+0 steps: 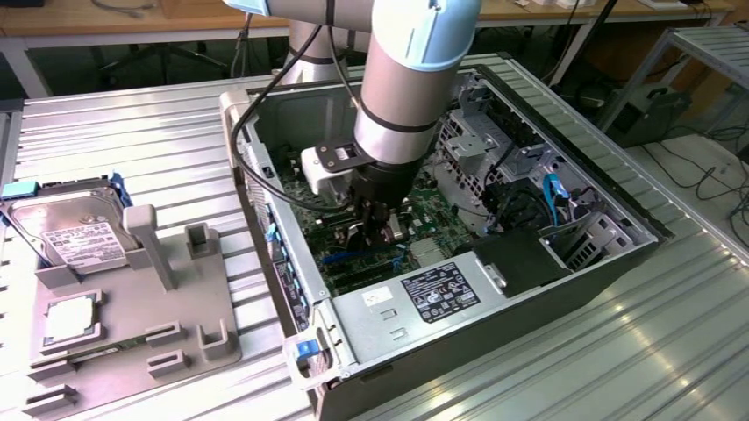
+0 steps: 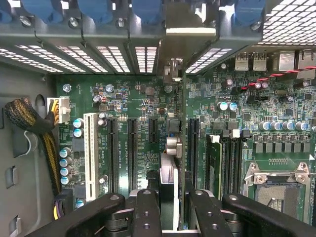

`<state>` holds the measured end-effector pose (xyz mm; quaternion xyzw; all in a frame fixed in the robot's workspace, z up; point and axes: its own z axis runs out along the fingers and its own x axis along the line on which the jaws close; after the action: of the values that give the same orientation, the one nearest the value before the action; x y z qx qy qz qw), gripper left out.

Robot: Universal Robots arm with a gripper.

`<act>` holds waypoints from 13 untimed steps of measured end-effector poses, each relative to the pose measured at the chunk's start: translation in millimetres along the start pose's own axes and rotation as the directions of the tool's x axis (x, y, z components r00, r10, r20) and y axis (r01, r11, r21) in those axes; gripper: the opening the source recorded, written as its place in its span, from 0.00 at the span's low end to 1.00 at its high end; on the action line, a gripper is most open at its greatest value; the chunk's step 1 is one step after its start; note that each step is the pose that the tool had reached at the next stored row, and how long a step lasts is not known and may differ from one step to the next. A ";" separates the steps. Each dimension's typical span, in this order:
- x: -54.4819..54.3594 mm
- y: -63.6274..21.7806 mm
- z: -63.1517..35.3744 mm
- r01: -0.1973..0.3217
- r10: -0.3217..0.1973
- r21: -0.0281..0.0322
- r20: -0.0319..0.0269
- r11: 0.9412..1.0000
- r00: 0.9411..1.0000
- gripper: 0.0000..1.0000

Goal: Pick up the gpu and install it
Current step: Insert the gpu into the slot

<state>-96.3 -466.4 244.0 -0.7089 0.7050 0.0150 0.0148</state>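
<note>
Gripper (image 2: 168, 207) sits deep inside the open computer case (image 1: 609, 254), its fingers (image 2: 146, 212) closed narrowly on the gpu (image 2: 170, 173), which stands on edge over the green motherboard (image 2: 133, 98) between the black expansion slots (image 2: 132, 153). On the grey tray (image 1: 129, 351) beside the case rests a hard drive (image 1: 70, 232).

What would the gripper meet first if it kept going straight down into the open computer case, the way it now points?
Most likely the green motherboard and its expansion slots: the gripper holds the gpu edge-on just above them, so the card's edge would probably touch first. Exact depth is unclear.
</note>
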 end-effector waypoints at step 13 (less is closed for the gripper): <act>-1.9 -1.0 0.7 0.000 0.000 0.000 -0.001 1.000 1.000 0.28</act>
<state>-95.3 -464.5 243.4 -0.7089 0.7050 0.0144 0.0144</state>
